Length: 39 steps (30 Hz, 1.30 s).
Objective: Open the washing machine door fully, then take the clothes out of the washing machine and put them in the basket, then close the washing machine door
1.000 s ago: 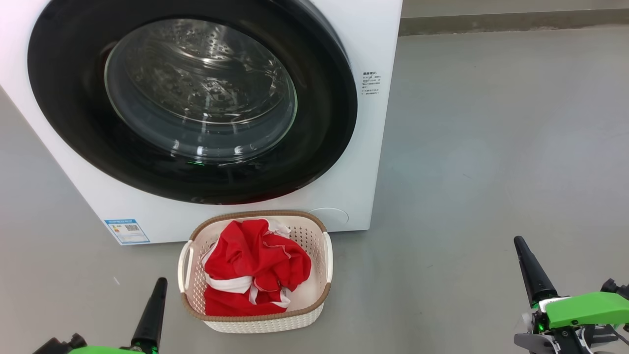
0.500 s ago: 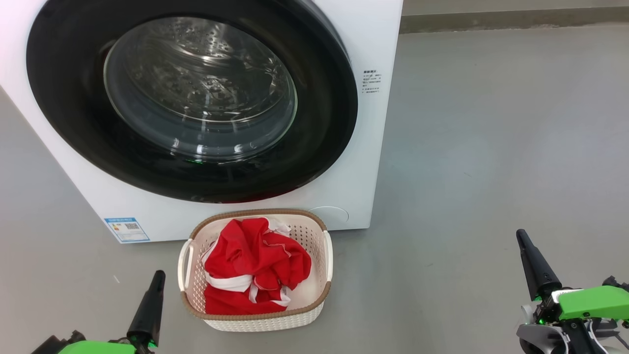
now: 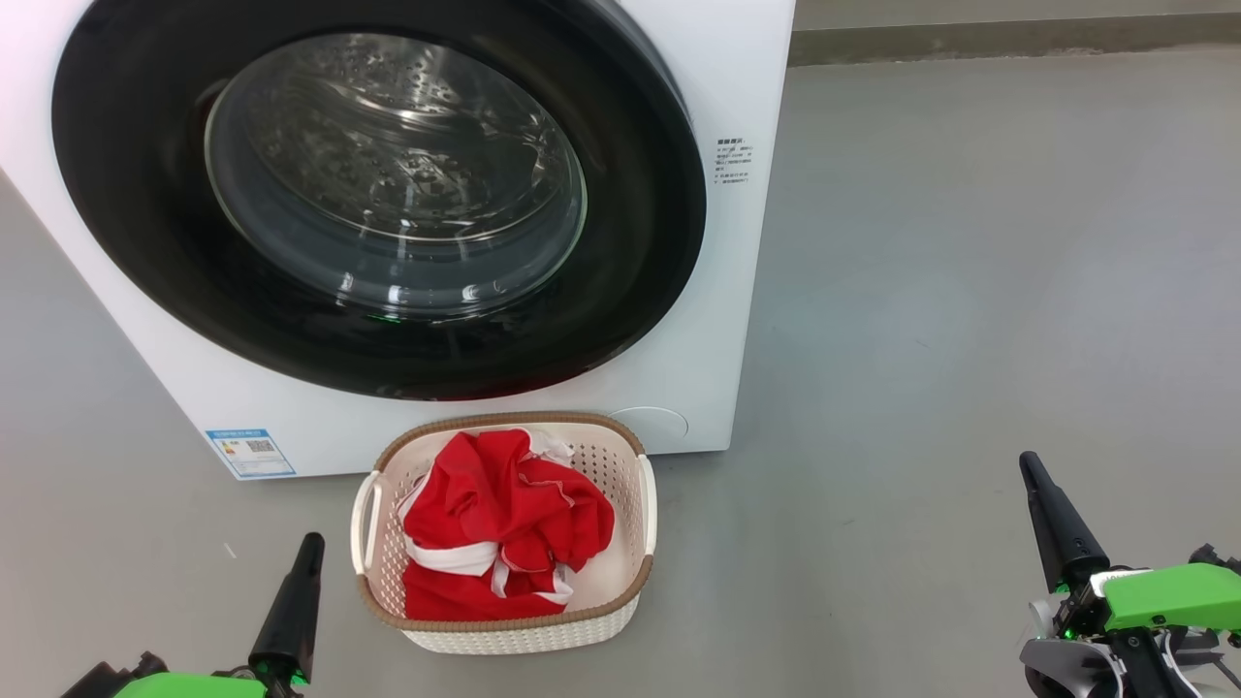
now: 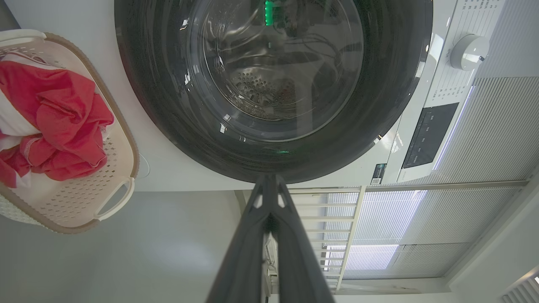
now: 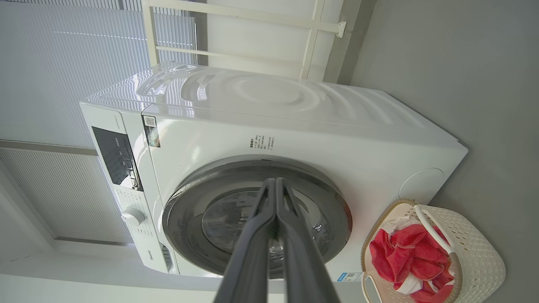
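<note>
You were working on a smooth, bare grey floor (image 3: 970, 291) that ran back to a darker skirting strip (image 3: 970, 44) at the foot of the wall. Your wrist views showed pale ribbed blinds (image 4: 484, 139) and a white railing frame (image 4: 337, 219) behind the washing machine (image 3: 737, 320).

The machine stood on that floor, and its washing machine door (image 3: 640, 242) lay shut and flush against the white front. The steel drum showed through the glass. The basket (image 3: 514, 635) sat on the floor just in front of the machine, below the door and between the blue label sticker (image 3: 250, 453) and the round cover (image 3: 652, 424). The clothes (image 3: 504, 523) lay heaped inside it, red with white trim.

Your left gripper (image 3: 310, 543) hung low at the left of the basket and well clear of it. Its two fingers were pressed together with nothing between them. Your right gripper (image 3: 1028, 461) hung far off to the right over bare floor, also closed and empty.

Compared with a second before, the whole head view had shifted up very slightly, so the camera had moved a little. Both grippers had crept a touch higher in that view. The right one's green housing (image 3: 1173, 593) had also slid a little toward the right edge. Against half a second earlier, you had changed almost nothing. The door, the basket and the clothes kept the same places relative to one another throughout.
</note>
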### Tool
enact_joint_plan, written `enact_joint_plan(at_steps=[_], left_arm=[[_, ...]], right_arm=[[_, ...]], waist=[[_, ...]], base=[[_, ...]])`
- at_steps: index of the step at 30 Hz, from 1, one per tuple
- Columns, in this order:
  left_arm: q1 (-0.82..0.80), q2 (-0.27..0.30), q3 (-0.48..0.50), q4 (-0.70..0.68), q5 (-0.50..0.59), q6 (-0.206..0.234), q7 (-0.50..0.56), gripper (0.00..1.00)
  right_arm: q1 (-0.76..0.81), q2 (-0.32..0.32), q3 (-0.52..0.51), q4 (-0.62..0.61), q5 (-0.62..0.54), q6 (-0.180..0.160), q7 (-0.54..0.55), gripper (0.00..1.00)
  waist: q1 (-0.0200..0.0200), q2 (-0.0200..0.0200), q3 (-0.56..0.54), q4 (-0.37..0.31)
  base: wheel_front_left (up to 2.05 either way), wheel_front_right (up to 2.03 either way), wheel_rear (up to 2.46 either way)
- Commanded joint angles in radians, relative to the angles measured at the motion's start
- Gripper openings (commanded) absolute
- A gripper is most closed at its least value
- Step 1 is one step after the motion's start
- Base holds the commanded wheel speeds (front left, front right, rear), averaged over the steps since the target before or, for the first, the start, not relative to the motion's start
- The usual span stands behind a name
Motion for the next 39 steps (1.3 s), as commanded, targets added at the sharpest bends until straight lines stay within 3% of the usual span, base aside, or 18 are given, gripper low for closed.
enact_joint_plan(at_steps=[1, 39], left_arm=[[-0.041, 0.017, 0.036, -0.02, -0.01, -0.007, 0.009, 0.0], [-0.041, 0.014, 0.041, -0.02, -0.007, -0.007, 0.012, 0.0]], right_arm=[[-0.046, -0.011, 0.018, -0.024, 0.002, -0.001, 0.004, 0.0], [-0.046, -0.006, 0.011, -0.024, -0.004, -0.001, 0.009, 0.0]], waist=[[0.0, 0.0, 0.0, 0.0], [0.0, 0.0, 0.0, 0.0]], base=[[0.0, 0.0, 0.0], [0.0, 0.0, 0.0]])
